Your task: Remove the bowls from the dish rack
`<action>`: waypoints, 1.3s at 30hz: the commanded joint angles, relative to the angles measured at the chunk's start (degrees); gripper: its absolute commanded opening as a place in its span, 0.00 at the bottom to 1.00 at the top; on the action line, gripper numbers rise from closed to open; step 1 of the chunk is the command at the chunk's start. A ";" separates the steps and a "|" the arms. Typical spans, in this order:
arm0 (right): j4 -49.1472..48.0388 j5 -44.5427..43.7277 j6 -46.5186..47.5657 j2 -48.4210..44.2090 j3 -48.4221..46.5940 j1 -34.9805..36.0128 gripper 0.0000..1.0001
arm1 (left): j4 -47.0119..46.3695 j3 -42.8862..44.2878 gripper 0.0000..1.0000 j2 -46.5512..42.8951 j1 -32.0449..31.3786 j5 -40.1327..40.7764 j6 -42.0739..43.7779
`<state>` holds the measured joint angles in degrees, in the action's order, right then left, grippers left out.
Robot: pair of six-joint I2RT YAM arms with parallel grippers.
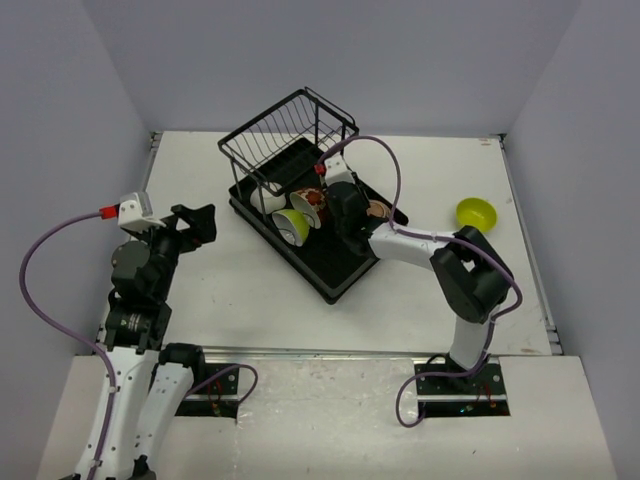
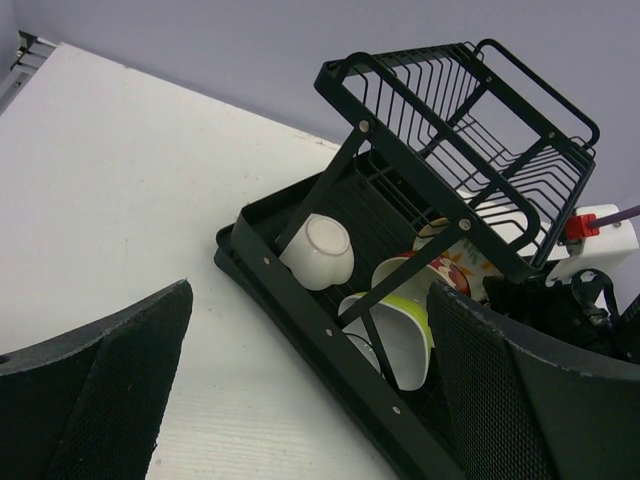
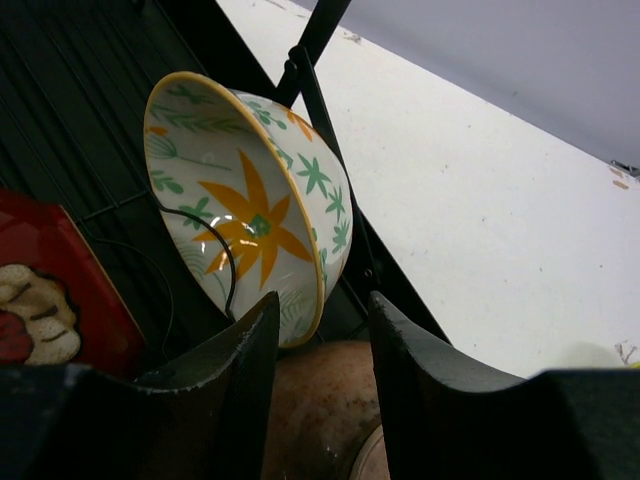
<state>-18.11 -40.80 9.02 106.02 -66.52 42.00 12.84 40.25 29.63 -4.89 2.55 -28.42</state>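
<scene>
Currently, dish rack (image 1: 335,268) holding several bowls (image 1: 291,224) (lime-green bowl (image 1: 477,212) apart on table (image 1: 230,290)).

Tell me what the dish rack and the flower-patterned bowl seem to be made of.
Dish rack: probably metal wire and bars with a matte black coating; thin rigid rods, screwed joints.
Flower-patterned bowl: likely glazed ceramic; smooth, slightly glossy white surface with painted orange flower and green leaves, though melamine can't be excluded.
</scene>
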 commanded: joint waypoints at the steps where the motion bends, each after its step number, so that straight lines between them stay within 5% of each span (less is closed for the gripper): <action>1: -6.32 -2.88 1.97 1.47 -1.77 0.01 0.42 | -3.26 -1.14 0.99 -0.71 0.40 -1.14 1.00; 12: -15.37 -8.15 8.56 8.50 -5.98 -0.16 0.37 | -4.76 -2.28 0.99 -1.15 0.40 -1.49 -0.14; 26: -21.00 -12.03 9.27 8.68 -2.65 -0.34 0.00 | -4.40 -1.93 0.99 -2.55 0.40 -2.11 -1.54; 39: -36.98 -17.56 18.92 9.99 1.83 0.54 0.00 | -5.72 -3.51 0.99 -3.08 0.40 -1.75 -2.24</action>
<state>-44.80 -50.54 21.39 115.35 -65.43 42.61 10.59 37.58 26.92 -4.89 1.39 -29.52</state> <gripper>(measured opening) 0.048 0.991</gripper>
